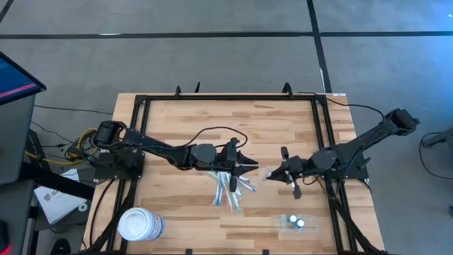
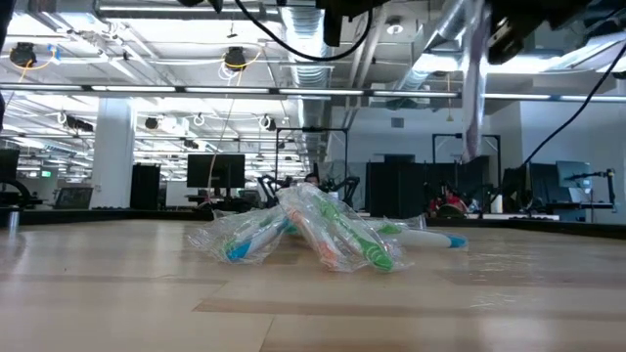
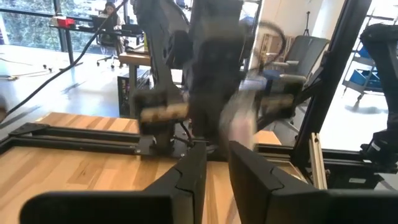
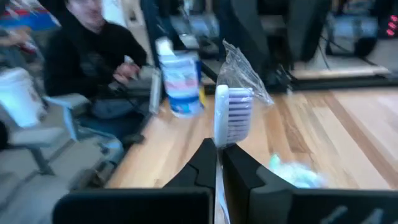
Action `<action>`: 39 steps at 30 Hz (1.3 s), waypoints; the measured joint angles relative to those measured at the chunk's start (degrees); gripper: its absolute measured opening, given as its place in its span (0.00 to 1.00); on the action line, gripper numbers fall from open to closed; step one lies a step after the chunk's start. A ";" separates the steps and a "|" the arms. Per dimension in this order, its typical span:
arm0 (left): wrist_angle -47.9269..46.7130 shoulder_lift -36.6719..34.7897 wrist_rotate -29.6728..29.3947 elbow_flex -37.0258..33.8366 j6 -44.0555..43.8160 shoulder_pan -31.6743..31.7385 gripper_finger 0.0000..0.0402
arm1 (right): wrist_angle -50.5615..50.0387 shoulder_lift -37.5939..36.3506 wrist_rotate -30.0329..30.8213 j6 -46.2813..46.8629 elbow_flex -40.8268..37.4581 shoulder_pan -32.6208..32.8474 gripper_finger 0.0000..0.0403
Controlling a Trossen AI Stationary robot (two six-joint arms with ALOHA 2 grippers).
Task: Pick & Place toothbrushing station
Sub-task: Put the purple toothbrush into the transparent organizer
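Partway: right end effector [image 4: 219,155] clamped on one wrapped brush [image 4: 232,115], lifted. Left end effector [image 3: 214,163] slightly open, empty, above the pile [image 1: 230,188]. Station [image 1: 293,222] unfilled, near the right one.

Left gripper [image 1: 249,167] slightly parted mid-table, right gripper [image 1: 271,174] clamped shut, tips nearly meeting

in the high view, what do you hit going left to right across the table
white tub → left gripper over the toothbrush pile → right gripper holding a wrapped toothbrush → clear holder
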 joint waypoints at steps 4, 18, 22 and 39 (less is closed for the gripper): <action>0.15 0.01 0.00 -1.25 -0.05 0.00 0.15 | -3.75 -5.05 -0.01 -0.98 0.00 3.12 0.00; 0.33 0.04 0.07 -1.78 -0.10 0.00 0.13 | -19.35 -18.33 0.11 0.13 0.00 14.94 0.00; 0.33 0.04 0.07 -1.78 -0.10 0.00 0.13 | -21.22 -21.18 1.60 0.50 0.00 17.93 0.00; 0.33 0.07 0.05 -1.78 -0.11 0.04 0.13 | -26.25 -24.34 1.80 6.70 0.02 32.14 0.00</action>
